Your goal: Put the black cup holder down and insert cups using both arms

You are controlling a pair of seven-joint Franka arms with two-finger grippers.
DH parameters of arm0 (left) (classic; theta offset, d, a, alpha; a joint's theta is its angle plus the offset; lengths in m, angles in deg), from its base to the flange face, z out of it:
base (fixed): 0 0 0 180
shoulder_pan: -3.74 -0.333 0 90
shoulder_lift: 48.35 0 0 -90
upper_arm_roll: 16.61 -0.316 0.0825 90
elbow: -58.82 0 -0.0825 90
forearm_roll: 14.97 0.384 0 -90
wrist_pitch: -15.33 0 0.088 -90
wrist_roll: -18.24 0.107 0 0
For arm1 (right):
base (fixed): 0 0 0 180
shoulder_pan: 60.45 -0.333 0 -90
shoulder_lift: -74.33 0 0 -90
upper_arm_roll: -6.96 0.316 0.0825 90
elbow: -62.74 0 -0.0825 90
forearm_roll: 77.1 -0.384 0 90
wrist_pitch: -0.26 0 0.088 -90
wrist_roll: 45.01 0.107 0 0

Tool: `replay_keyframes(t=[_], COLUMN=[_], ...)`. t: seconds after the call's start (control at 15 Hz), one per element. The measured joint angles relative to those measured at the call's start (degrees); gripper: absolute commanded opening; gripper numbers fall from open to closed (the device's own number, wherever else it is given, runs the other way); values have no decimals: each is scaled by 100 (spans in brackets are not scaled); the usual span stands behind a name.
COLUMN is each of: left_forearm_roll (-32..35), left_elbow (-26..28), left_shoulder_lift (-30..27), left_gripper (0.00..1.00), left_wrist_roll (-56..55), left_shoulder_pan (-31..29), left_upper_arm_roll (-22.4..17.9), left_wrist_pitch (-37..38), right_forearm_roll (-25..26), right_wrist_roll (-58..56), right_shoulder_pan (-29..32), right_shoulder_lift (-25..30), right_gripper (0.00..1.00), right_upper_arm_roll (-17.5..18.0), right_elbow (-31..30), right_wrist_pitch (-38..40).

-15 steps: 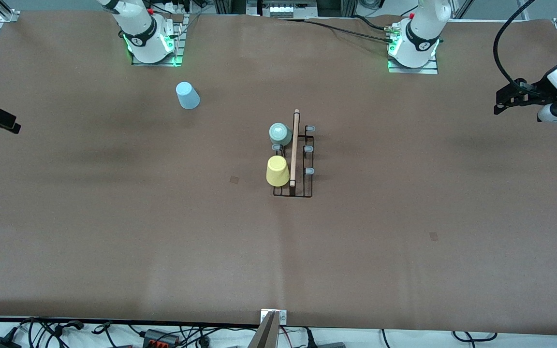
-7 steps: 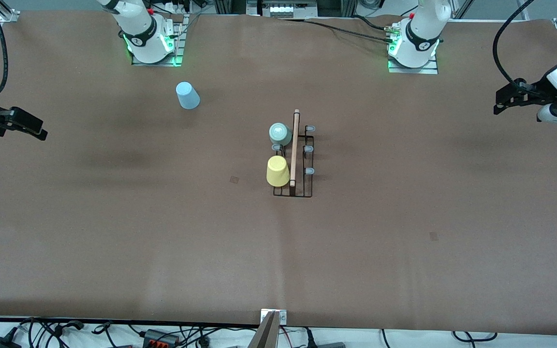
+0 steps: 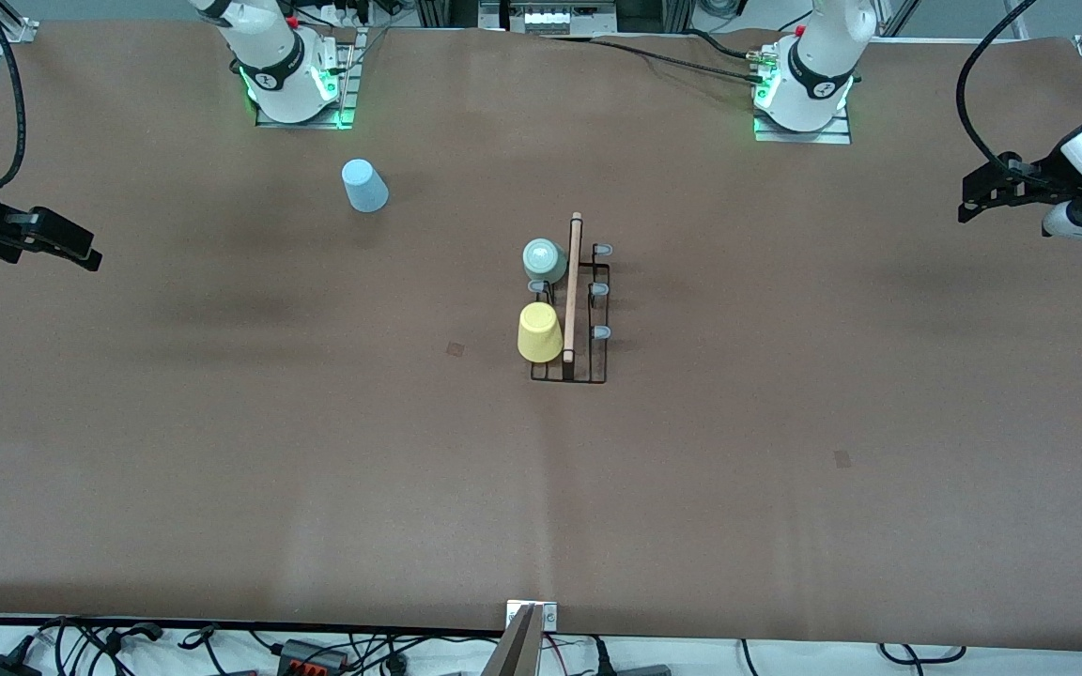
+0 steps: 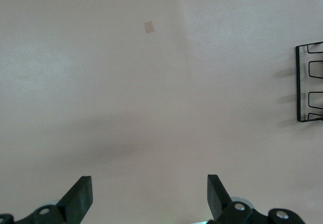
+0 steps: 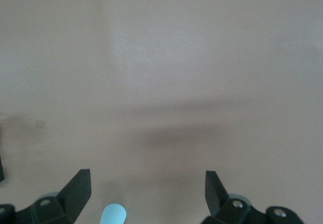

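The black cup holder [image 3: 588, 324] stands mid-table with its pale wooden rod handle; part of its wire frame shows in the left wrist view [image 4: 310, 82]. A mint green cup [image 3: 544, 261] and a yellow cup [image 3: 538, 332] sit upside down on its prongs on the side toward the right arm's end. The light blue cup [image 3: 364, 186] stands upside down on the table near the right arm's base; its top shows in the right wrist view [image 5: 113, 215]. My right gripper [image 3: 81, 252] is open and empty, in the air at the right arm's end. My left gripper [image 3: 968, 202] is open and empty at the left arm's end.
Three bluish-grey capped prongs [image 3: 601, 291] on the holder's side toward the left arm carry no cups. The arm bases [image 3: 289, 75] stand along the table's edge farthest from the front camera. Cables lie off the table's nearest edge [image 3: 316, 648].
My right gripper has moved inward over the table from the right arm's end. The left arm, the cups and the holder have not moved.
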Motion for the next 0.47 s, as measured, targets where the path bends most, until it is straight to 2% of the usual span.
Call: replay_keyframes(t=[0.47], left_forearm_roll=[-105], left_elbow=[0], left_shoulder_lift=[0], left_gripper=[100], left_wrist_roll=[0], left_shoulder_pan=[-16], left_upper_arm_roll=[-25], left_wrist_pitch=[0], right_forearm_roll=[31], right_wrist_roll=[-3], right_shoulder_pan=[8], right_shoulder_lift=[3], right_gripper=[100], right_upper_arm_roll=[-80], right_elbow=[0], right_wrist_pitch=[40])
